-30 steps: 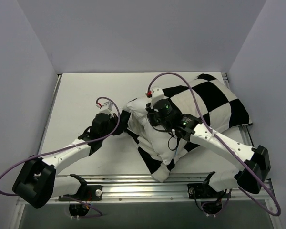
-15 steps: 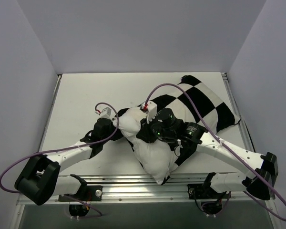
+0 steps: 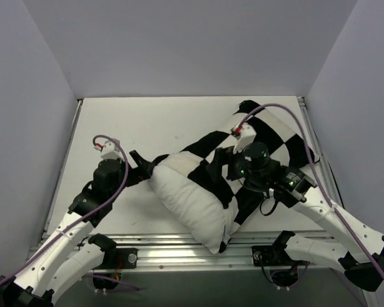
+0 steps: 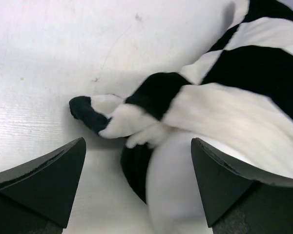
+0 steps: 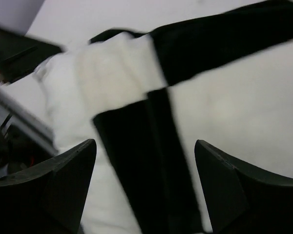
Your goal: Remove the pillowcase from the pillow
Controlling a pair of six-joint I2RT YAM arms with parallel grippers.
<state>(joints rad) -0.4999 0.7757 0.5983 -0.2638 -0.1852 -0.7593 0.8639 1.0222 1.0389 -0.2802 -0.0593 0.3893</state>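
Both arms have let go of the fabric and drawn apart since a second ago. The left arm [image 3: 83, 208] has pulled back toward the left side of the table [image 3: 115, 121], and the right arm [image 3: 320, 208] has moved slightly to the right.

The pillow [image 3: 185, 201] lies slantwise across the table, with its near end by the front rail and its far end toward the back right corner. The near end is bare, plump and white. The pillowcase [image 3: 272, 137] covers the far half. A checkered band of it runs across the middle of the pillow and down the right flank to the near corner. One twisted end of the pillowcase trails off the pillow's left side onto the table.

The left jaws are released and stand wide apart, close to that twisted end but not touching it. The right jaws are also spread wide, above the checkered fabric near the middle of the pillow. Nothing is between them, though the right wrist view is blurred.
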